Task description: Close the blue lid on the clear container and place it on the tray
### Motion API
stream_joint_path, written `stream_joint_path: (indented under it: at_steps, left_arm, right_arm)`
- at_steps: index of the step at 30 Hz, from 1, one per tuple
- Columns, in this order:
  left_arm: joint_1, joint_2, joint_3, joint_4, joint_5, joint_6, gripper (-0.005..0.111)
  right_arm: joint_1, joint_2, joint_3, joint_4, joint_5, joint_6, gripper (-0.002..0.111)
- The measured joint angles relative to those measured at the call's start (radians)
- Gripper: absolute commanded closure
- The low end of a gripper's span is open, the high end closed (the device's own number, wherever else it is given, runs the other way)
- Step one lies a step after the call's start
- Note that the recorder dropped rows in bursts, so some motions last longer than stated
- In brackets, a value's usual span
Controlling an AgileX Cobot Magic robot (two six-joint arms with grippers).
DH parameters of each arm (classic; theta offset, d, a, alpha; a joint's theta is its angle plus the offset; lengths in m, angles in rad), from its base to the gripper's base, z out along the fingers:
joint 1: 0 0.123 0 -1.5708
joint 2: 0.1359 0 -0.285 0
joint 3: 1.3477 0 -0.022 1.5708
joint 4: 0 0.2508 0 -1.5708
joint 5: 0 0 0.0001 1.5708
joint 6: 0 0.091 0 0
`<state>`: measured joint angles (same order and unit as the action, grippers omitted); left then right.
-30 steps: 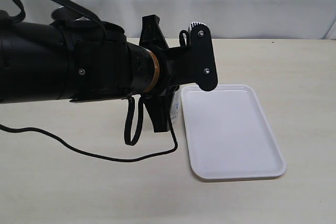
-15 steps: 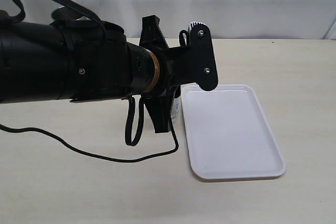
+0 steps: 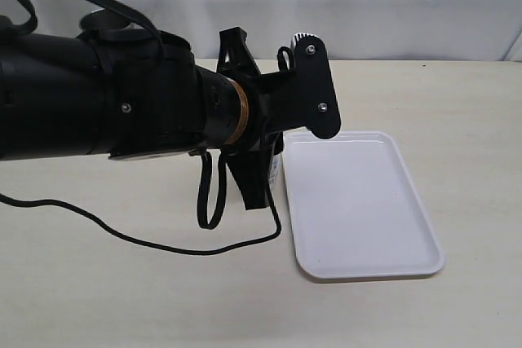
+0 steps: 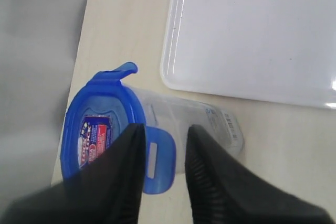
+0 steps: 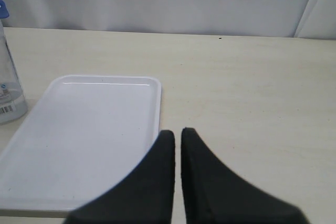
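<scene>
Straddling 1 flap of the blue lid point(image 4: 100, 114), left claw point(image 4: 165, 132) stands apart; clear container point(image 4: 205, 124) judged light, slick: grip mid-body.

My left gripper point(image 4: 164, 135) straddles one flap of the blue lid point(image 4: 100, 111), jaws apart. The lid sits on the clear container point(image 4: 199, 124), just beside the tray point(image 4: 252, 30).

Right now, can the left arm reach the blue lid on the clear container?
Probably yes: the left pincer hangs open just above the blue lid, one flap showing between its fingers, nothing in between.
</scene>
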<state>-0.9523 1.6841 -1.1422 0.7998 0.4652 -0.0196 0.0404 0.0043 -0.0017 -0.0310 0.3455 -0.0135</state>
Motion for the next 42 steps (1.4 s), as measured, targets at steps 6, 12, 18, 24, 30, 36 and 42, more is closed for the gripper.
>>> stream_joint_path:
  at_steps: [6, 12, 18, 24, 30, 36, 42]
  left_arm:
    - [0.0, -0.029, 0.0, 0.0, 0.0, 0.0, 0.076]
    - [0.0, -0.049, 0.0, -0.022, 0.007, 0.0, 0.057]
    - [0.0, -0.087, 0.0, -0.046, 0.021, -0.022, 0.059]
    - [0.051, -0.189, 0.0, -0.024, 0.021, -0.146, 0.098]
    - [0.244, -0.216, 0.009, -0.077, -0.073, -0.222, 0.107]
    - [0.453, -0.219, 0.212, -0.218, -0.61, -0.241, 0.107]
    - [0.647, -0.176, 0.447, -0.181, -1.214, -0.366, 0.107]
  right_arm:
    - [0.0, 0.0, 0.0, 0.0, 0.0, 0.0, 0.104]
    - [0.0, 0.0, 0.0, 0.0, 0.0, 0.0, 0.104]
    - [0.0, 0.0, 0.0, 0.0, 0.0, 0.0, 0.104]
    - [0.0, 0.0, 0.0, 0.0, 0.0, 0.0, 0.104]
    - [0.0, 0.0, 0.0, 0.0, 0.001, 0.0, 0.104]
    - [0.0, 0.0, 0.0, 0.0, 0.001, 0.0, 0.104]
    - [0.0, 0.0, 0.0, 0.0, 0.001, 0.0, 0.104]
